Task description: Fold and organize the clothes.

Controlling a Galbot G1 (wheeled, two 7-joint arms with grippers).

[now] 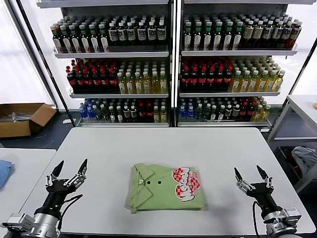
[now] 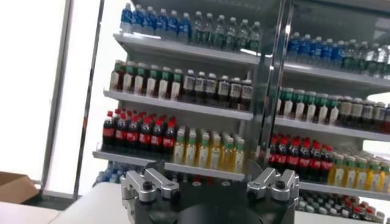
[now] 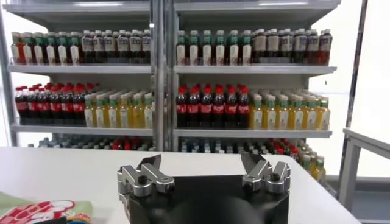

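The light green polo shirt (image 1: 165, 187) lies folded into a compact rectangle near the front middle of the white table (image 1: 168, 144), collar to the left, red-and-white checkered logo on top. A corner of it shows in the right wrist view (image 3: 42, 210). My left gripper (image 1: 70, 170) is open and empty at the table's front left, well away from the shirt; it also shows in the left wrist view (image 2: 210, 176). My right gripper (image 1: 251, 175) is open and empty at the front right, clear of the shirt; it also shows in the right wrist view (image 3: 204, 164).
Shelves of bottled drinks (image 1: 171, 59) stand behind the table. A cardboard box (image 1: 22, 118) sits on the floor at left. A second table at left carries a blue cloth (image 1: 4, 171). A grey-blue cloth (image 1: 306, 157) lies at far right.
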